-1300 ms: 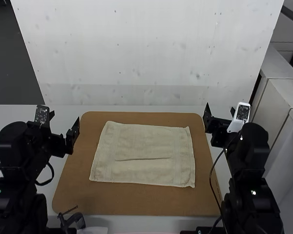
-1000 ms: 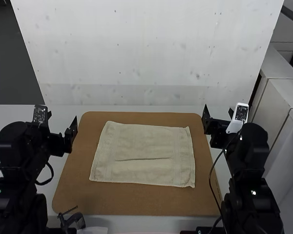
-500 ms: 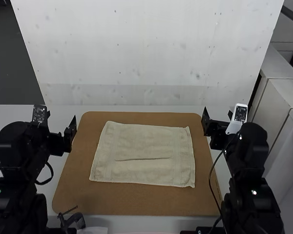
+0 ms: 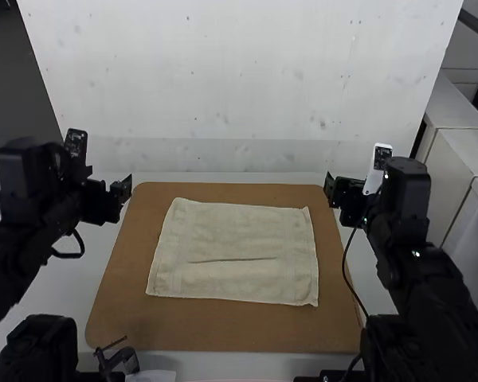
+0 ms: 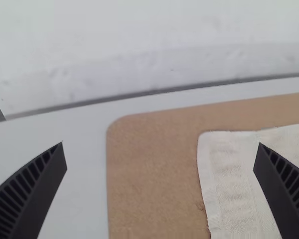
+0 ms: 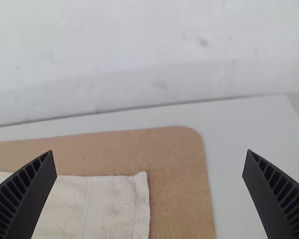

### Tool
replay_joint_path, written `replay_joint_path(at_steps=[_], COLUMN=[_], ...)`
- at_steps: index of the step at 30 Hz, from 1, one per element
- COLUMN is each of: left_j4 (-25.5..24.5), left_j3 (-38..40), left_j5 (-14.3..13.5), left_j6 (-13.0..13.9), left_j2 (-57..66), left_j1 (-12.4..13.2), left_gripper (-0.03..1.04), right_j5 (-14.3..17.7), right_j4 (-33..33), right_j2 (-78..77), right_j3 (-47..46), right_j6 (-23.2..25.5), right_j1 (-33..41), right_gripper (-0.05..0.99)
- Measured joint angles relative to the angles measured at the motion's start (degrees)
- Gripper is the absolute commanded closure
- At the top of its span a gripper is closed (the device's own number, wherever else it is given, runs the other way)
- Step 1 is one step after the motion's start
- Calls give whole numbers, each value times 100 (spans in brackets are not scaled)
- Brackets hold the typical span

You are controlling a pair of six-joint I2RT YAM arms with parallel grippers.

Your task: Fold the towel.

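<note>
Towel (image 4: pixel 239 231), cream, lying flat on brown board (image 4: pixel 223 333), creased near its middle, left hand (image 4: pixel 110 185) wide, right hand (image 4: pixel 349 182) wide

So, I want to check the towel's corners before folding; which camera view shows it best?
The high view: the whole towel lies spread there, all corners visible. The left wrist and right wrist views each show only part, with one far corner.

A cream towel (image 4: pixel 235 235) lies spread on a brown board (image 4: pixel 223 330).
</note>
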Motion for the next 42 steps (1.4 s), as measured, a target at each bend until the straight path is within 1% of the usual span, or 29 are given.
replay_joint_path(at_steps=[3, 5, 8, 11, 14, 19, 22, 26, 30, 35, 36, 39, 40, 42], left_j4=[-173, -195, -190, -212, -210, -138, -129, -125, -118, -116, -111, -76, -76, -74], left_j3=[463, 817, 1292, 1641, 1974, 2330, 2409, 2409, 2409, 2433, 2446, 2496, 2507, 2549], left_j5=[4, 4, 2, 2, -15, -118, -184, -216, -238, -256, -256, -256, -256, -256], left_j6=[-153, -262, -398, -494, -560, -752, -813, -837, -841, -841, -841, -857, -859, -857], left_j2=[1027, 1853, 3056, 3978, 4621, 5211, 5399, 5438, 5438, 5438, 5438, 5438, 5442, 5521], left_j1=[-94, -101, -125, -127, -127, -153, -275, -422, -433, -431, -431, -431, -431, -431], left_gripper=[3, 2, 3, 5, 5, 4, 4, 4, 4, 4, 4, 4, 4, 4], right_j5=[-26, -44, -39, -44, 2, 166, 267, 363, 420, 431, 439, 520, 621, 748], right_j4=[-28, -136, -116, -79, 63, 238, 332, 413, 411, 413, 413, 317, 267, 57], right_j2=[726, 1381, 2282, 3167, 3950, 5292, 6070, 7020, 7626, 8015, 8087, 8341, 8411, 8456], right_j3=[323, 654, 1012, 1276, 1526, 2085, 2452, 2964, 3383, 3766, 3825, 3985, 4044, 4199], right_j6=[-46, -76, -103, -111, -109, -50, 28, 155, 236, 280, 282, 280, 284, 306], right_j1=[17, 63, 157, 258, 343, 562, 688, 739, 741, 754, 765, 817, 837, 866], right_gripper=[-3, -3, -2, -2, -2, -3, -2, -2, -2, -2, -1, 14, 20, 38])
